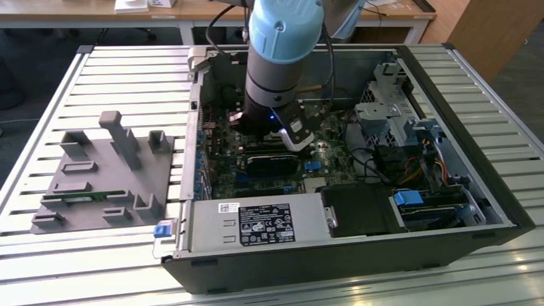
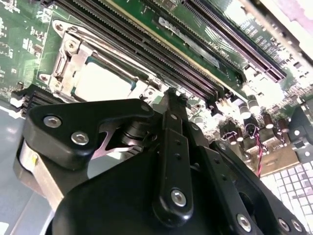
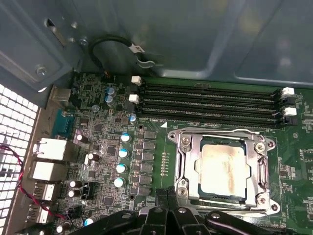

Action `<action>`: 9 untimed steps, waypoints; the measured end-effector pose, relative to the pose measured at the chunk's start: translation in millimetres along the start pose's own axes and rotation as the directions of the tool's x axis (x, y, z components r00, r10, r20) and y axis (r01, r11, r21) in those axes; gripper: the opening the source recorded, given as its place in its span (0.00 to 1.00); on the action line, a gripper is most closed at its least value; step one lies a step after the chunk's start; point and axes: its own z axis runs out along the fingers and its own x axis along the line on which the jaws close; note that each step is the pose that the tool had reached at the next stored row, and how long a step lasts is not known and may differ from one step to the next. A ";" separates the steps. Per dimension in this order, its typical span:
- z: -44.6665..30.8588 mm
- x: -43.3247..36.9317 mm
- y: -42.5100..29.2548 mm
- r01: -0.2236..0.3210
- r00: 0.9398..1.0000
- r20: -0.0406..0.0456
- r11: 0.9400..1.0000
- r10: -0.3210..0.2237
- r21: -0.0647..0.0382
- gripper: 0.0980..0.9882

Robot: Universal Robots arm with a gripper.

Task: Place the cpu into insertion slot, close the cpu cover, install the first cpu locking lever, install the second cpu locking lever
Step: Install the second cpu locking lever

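Note:
In both wrist views the cpu (image 3: 222, 169) (image 2: 102, 81), a square chip with a dull tan top, lies flat in the insertion slot (image 3: 272, 147) on the green motherboard. The silvery cpu cover (image 3: 188, 164) (image 2: 63, 58) lies down around it, and the chip shows through its cut-out. A thin wire lever (image 3: 215, 130) runs along the side nearest the memory slots; I cannot tell whether it is latched. My gripper (image 3: 167, 195) (image 2: 173, 95) hovers just off one corner of the socket. Its black fingers are shut together and hold nothing.
The arm (image 1: 276, 57) reaches down into an open computer case (image 1: 476, 146). Long black memory slots (image 3: 210, 100) run beside the socket, with capacitors (image 3: 120, 169) on the other side. A black card (image 1: 267, 162) and power supply (image 1: 255, 223) sit nearby. A grey fixture (image 1: 102, 172) stands at the exterior view's left.

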 end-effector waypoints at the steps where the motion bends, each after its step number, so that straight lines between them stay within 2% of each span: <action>1: -1.2 0.1 0.4 0.000 1.000 0.000 1.000 0.000 0.000 0.01; 9: -7.8 0.3 2.5 0.000 1.000 0.000 1.000 0.000 0.000 0.01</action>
